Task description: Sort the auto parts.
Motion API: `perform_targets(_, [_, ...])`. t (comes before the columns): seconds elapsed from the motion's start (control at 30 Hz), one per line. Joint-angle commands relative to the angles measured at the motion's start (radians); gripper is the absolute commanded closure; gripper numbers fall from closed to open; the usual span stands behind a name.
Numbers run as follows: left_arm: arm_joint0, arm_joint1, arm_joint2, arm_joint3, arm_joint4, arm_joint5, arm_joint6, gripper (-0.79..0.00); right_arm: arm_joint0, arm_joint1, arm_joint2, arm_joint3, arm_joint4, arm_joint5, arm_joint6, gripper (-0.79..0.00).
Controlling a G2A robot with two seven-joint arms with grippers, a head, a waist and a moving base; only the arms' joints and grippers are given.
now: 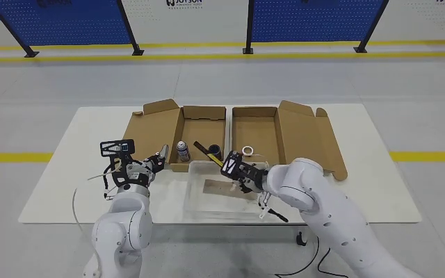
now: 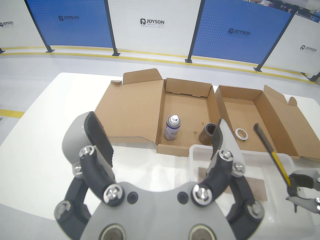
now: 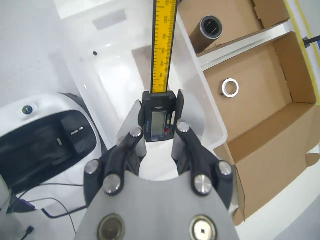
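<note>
Right end effector (image 3: 160, 111) is clenched on the display body of a digital caliper (image 3: 162, 38), above the clear bin (image 1: 189, 191). The yellow beam sticks out over the bin's far wall toward the left cardboard box (image 1: 208, 132). The beam's far end is cut off in the right wrist view. From above, its dark tip is over the box's inside, and I can't tell if it touches. The caliper's measuring jaws can't be made out.

Left end effector (image 1: 158, 157) is released, fingers spread wide with nothing between them, over bare table (image 1: 69, 174) just left of the bin.

The bin sits against the front edges of both open boxes. Its walls are transparent, so its outline is hard to trace. A flat brown sheet (image 1: 219, 187) lies on its floor, partly covered by the right arm.

Behind the bin:
- The left box holds an upright spray can (image 1: 183, 150) and a dark cylindrical sleeve (image 3: 207, 32). One left finger (image 2: 218, 136) partly hides the sleeve in the left wrist view.
- The right cardboard box (image 1: 257, 132) holds a silver ring (image 3: 230, 87) lying flat near its front wall.
</note>
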State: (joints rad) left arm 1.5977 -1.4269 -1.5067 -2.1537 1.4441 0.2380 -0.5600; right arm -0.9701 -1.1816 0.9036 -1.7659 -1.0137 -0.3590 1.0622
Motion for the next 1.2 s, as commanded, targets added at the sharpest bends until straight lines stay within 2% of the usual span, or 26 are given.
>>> perform_targets(0.0, [0.000,0.000,0.000,0.000,0.000,0.000,0.000,-0.785,-0.015,0.003,0.026,-0.011,-0.007,0.036,-0.031,0.000])
perform_targets(0.3, [0.000,0.000,0.000,0.000,0.000,0.000,0.000,-0.785,-0.056,0.003,0.093,-0.018,0.031,0.162,-0.147,0.000])
perform_targets(0.57, [0.000,0.000,0.000,0.000,0.000,0.000,0.000,-0.785,-0.040,-0.003,0.117,0.007,0.044,0.236,-0.186,0.000])
perform_targets(0.97, [0.000,0.000,0.000,0.000,0.000,0.000,0.000,-0.785,0.038,-0.013,0.161,0.152,0.030,0.326,-0.204,0.000])
perform_targets(1.17, [0.000,0.000,0.000,0.000,0.000,0.000,0.000,-0.785,0.075,-0.028,0.146,0.253,0.055,0.385,-0.229,0.000])
